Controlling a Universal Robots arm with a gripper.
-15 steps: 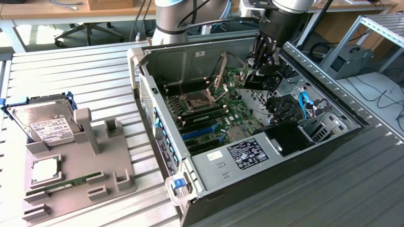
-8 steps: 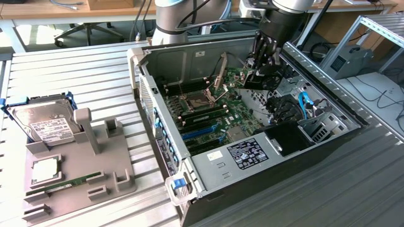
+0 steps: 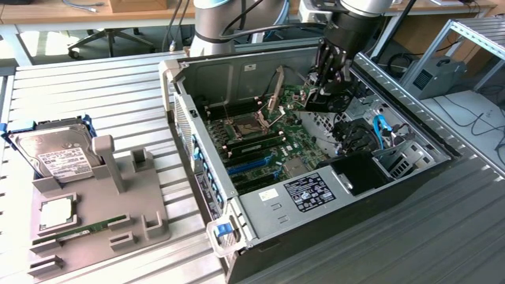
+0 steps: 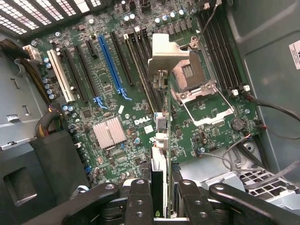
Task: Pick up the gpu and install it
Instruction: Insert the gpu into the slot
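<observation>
The gpu (image 4: pixel 159 140) shows edge-on in the wrist view, a thin dark card with its silvery bracket (image 4: pixel 165 54) at the far end. My gripper (image 4: pixel 159 201) is shut on it, one finger (image 4: pixel 139 199) on each side. In the exterior view the gripper (image 3: pixel 332 83) hangs inside the far end of the open computer case (image 3: pixel 272 204), and the gpu (image 3: pixel 278 89) is held above the green motherboard (image 3: pixel 296 142). The card sits above the board, between the expansion slots (image 4: pixel 110 65) and the open CPU socket (image 4: pixel 194 77), touching no slot that I can see.
A grey fixture (image 3: pixel 94 219) on the exterior view's left carries a silver hard drive (image 3: pixel 55 151), a green memory stick (image 3: pixel 87 228) and a small square chip (image 3: pixel 57 213). Cables (image 4: pixel 243 154), a black shroud (image 3: pixel 359 171) and the case walls crowd the board.
</observation>
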